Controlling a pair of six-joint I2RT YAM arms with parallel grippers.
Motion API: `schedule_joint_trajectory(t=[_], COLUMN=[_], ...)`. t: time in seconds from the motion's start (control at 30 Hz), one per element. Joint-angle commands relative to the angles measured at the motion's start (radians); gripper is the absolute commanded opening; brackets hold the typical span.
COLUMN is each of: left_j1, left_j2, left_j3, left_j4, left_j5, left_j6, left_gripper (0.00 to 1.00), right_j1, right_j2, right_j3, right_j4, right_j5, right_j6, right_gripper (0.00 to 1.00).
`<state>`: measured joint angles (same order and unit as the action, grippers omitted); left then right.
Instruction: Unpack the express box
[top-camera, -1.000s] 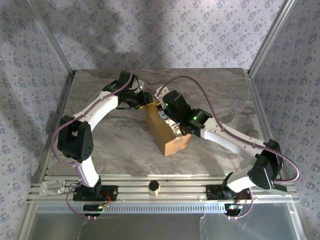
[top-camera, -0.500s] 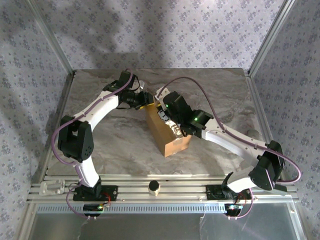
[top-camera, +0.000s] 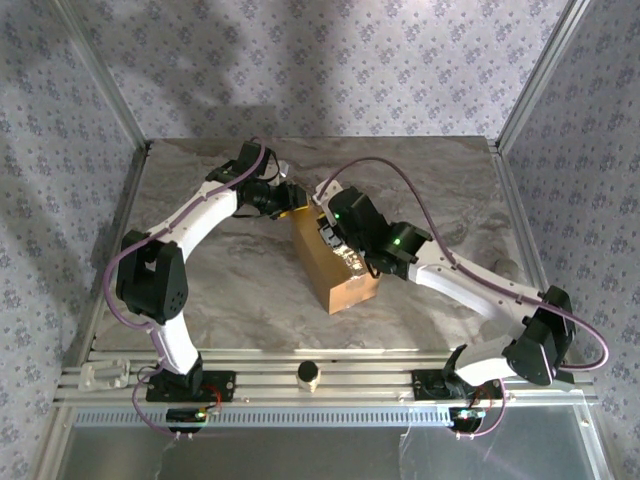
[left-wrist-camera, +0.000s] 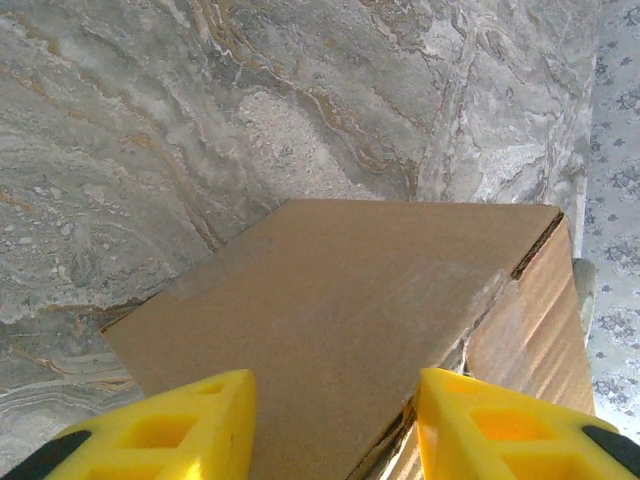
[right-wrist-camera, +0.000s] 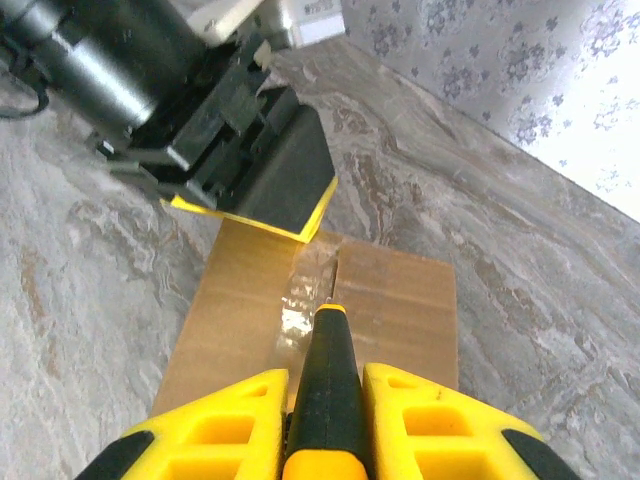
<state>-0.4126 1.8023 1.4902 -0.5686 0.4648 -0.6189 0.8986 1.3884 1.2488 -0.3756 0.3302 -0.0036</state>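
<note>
The express box (top-camera: 335, 272) lies in the middle of the table, a brown cardboard carton with a clear taped seam (right-wrist-camera: 303, 292) along its top. My right gripper (right-wrist-camera: 327, 372) is shut on a black and yellow cutter (right-wrist-camera: 326, 395). The cutter's tip rests on the seam, near a slit between the flaps. In the top view the right gripper (top-camera: 345, 252) hovers over the box top. My left gripper (top-camera: 297, 200) is at the box's far end. Its yellow fingers (left-wrist-camera: 190, 425) stand apart against the cardboard (left-wrist-camera: 330, 300), straddling a box edge without clamping it.
The marble table (top-camera: 220, 280) has bare room left and right of the box. A small round object (top-camera: 310, 374) and a white part (top-camera: 103, 375) sit on the front rail. Metal frame posts (top-camera: 530, 90) and patterned walls enclose the table.
My right arm has shifted slightly, its wrist edging along the box top and its elbow swinging out to the right. The left arm and the box have stayed put.
</note>
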Motion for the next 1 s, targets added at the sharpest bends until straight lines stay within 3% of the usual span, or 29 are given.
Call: schedule_joint_trajectory(t=[0.0,0.97], left_j1=[0.011,0.011], left_j2=[0.088,0.091], left_j3=[-0.03,-0.031], left_j4=[-0.096,-0.081], left_j5=[-0.153,-0.168], left_j6=[-0.024,-0.067], left_gripper=[0.43,0.43], right_j1=[0.029,0.044], right_j2=[-0.014,-0.038], right_j3=[-0.037,-0.026], right_j4=[-0.138,-0.184], right_j5=[-0.074,-0.107], right_j6=[0.05,0.115], right_gripper=[0.0,0.0])
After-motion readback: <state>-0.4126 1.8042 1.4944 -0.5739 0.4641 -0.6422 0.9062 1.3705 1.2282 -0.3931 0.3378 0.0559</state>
